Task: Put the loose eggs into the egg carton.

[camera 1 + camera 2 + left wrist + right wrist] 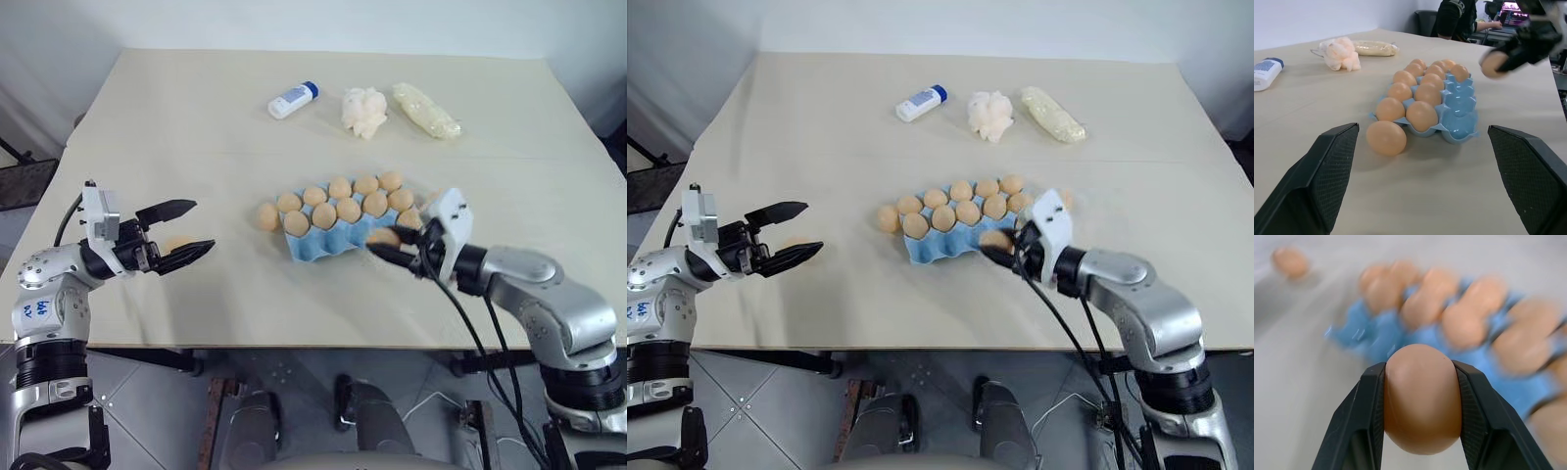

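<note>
The right pincer is pinching one egg between its two black fingers, held above the table at the right end of the egg carton. The step in hand looks like carrying this egg to a cup. The light blue carton sits near the middle of the table; its far row and part of the near row are filled, and empty cups show along the near side. The next move calls for bringing the egg over one of those open cups, lowering it without knocking the seated eggs, then letting go.

One loose egg lies on the table touching the carton's left end, at about 9 o'clock from it. Another egg lies on the table behind the left pincer, which hangs with its fingers spread wide and nothing between them.

The table is pale beige and smooth. At 12 o'clock from the carton lie a white bottle with a blue cap, a white fluffy lump and a pale yellowish bag. Beyond the table's end, a person in dark clothing sits at a desk.
</note>
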You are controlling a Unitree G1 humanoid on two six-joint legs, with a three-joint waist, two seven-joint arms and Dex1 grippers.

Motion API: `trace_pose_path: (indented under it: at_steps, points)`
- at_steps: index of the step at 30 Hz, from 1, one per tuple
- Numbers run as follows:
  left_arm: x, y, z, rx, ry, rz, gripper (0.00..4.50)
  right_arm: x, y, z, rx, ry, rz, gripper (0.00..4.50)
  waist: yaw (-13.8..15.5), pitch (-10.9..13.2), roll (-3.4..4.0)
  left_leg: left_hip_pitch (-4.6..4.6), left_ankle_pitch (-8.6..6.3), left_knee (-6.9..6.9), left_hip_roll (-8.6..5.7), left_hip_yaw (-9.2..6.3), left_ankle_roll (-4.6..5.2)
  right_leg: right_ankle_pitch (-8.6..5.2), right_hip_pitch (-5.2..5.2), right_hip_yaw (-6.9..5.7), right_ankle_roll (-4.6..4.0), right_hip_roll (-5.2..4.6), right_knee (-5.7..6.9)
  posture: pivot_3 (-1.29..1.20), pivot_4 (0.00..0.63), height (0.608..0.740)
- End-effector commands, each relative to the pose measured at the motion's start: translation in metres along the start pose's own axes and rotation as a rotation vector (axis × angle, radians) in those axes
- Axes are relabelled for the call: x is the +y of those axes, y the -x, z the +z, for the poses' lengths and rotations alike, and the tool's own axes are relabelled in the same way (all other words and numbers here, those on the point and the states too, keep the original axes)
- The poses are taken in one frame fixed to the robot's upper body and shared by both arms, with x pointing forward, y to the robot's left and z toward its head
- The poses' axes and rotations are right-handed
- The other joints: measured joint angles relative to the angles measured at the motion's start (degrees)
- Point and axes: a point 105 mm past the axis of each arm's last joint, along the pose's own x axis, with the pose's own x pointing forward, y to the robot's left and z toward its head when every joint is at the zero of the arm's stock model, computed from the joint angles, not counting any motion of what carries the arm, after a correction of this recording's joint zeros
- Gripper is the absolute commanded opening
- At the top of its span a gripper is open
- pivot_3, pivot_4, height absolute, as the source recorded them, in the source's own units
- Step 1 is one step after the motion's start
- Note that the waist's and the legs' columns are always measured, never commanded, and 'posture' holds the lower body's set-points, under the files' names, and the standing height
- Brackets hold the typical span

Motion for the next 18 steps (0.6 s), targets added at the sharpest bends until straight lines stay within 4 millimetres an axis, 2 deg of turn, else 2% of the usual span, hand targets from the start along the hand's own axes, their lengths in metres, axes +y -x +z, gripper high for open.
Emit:
trace_pose_path:
  at_steps: [1,6,10,14,18]
  points:
    - [0.001,-0.001,0.015,-0.043,-0.046,-0.005,4.50,-0.022,-0.008,0.008,-0.038,0.023,-0.064,1.57,0.04,0.00,0.00,0.00,0.00,-0.02,0.01,0.00,-0.01,0.00,0.00,0.00,-0.01,0.02,-0.01,0.00,0.150,0.740]
    - [0.001,-0.003,0.016,-0.048,-0.054,-0.007,4.50,-0.035,-0.021,0.000,-0.006,0.064,-0.076,1.57,0.05,0.00,0.00,-0.05,-0.03,-0.09,-0.02,0.14,-0.01,0.00,-0.12,-0.01,0.00,0.02,0.01,0.00,0.150,0.740]
    - [0.002,-0.003,0.017,-0.050,-0.060,0.001,4.50,-0.037,-0.023,-0.005,0.023,0.079,-0.051,1.57,0.03,0.00,0.00,-0.15,-0.07,-0.06,-0.03,0.33,0.06,0.01,-0.26,-0.01,0.03,-0.01,0.13,0.00,0.150,0.740]
    - [0.003,-0.001,0.018,-0.051,-0.063,0.012,4.50,-0.042,-0.023,-0.006,0.038,0.102,-0.058,2.97,-0.17,0.00,0.00,-0.11,-0.08,0.00,-0.02,0.41,0.07,0.02,-0.30,0.01,0.04,-0.02,0.12,0.00,0.150,0.740]
    - [0.004,-0.001,0.018,-0.053,-0.062,0.013,4.50,-0.039,-0.019,0.004,0.012,0.118,-0.042,4.38,-0.29,0.00,0.00,-0.06,-0.07,0.00,0.02,0.41,0.04,0.00,-0.32,0.03,0.01,-0.02,0.22,0.00,0.150,0.740]
